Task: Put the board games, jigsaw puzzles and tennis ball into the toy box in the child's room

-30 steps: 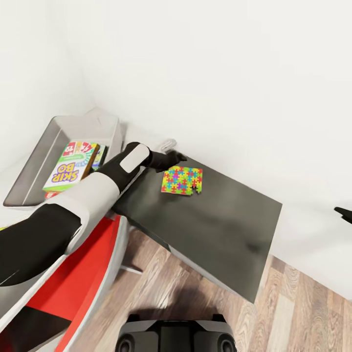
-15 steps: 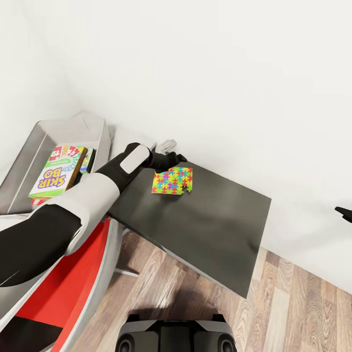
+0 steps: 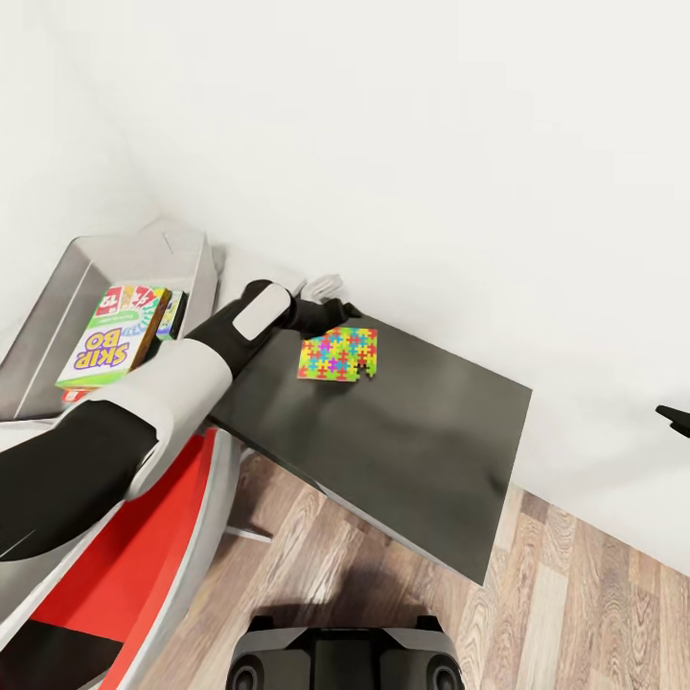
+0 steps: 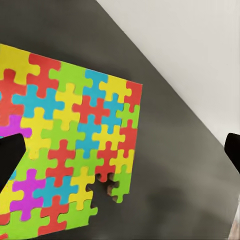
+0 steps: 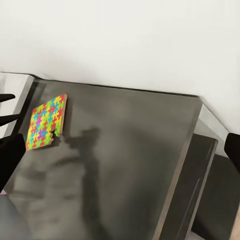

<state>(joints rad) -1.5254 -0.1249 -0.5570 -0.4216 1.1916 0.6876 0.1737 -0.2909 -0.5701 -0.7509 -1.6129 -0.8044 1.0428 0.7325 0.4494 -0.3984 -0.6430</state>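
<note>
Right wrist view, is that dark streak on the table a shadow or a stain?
Right wrist view: a soft-edged shadow on the dark table, beside the jigsaw puzzle. Head view: only faint mottling there. Left wrist view: puzzle sharp, no glare.

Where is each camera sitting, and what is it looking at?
Head view: up on the head, looking down at the dark table, the toy box and the left arm.
Left wrist view: near the left tool, close above the jigsaw puzzle; dark fingertips at both edges.
Right wrist view: near the right tool, facing across the table.
All three share the puzzle.
</note>
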